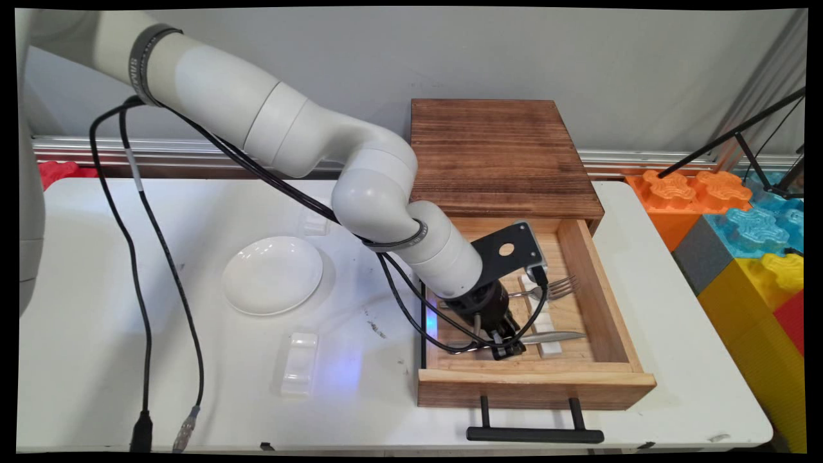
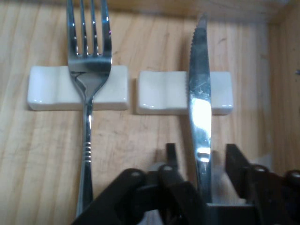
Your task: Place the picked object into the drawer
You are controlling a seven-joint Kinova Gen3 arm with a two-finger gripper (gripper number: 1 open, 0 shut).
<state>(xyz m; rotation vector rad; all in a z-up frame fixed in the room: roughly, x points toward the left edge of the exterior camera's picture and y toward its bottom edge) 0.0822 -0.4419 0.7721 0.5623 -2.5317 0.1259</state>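
My gripper (image 1: 508, 347) is down inside an open wooden drawer (image 1: 533, 381). A steel knife (image 2: 200, 93) lies across a white ceramic rest (image 2: 164, 93), and its handle runs between my fingers (image 2: 171, 152). The fingers stand open, with a gap showing on each side of the handle. Left of the knife in the hand view, a fork (image 2: 89, 70) lies on a second white rest (image 2: 47, 89). In the main view the knife (image 1: 556, 336) is nearer the drawer front and the fork (image 1: 553, 288) farther back.
The drawer belongs to a dark wooden cabinet (image 1: 501, 154) and has a black handle (image 1: 533, 435) at the table's front edge. On the table to the left are a white plate (image 1: 272, 274) and two more white rests (image 1: 299, 363) (image 1: 315, 224). Coloured foam blocks (image 1: 739, 218) stand off the right end.
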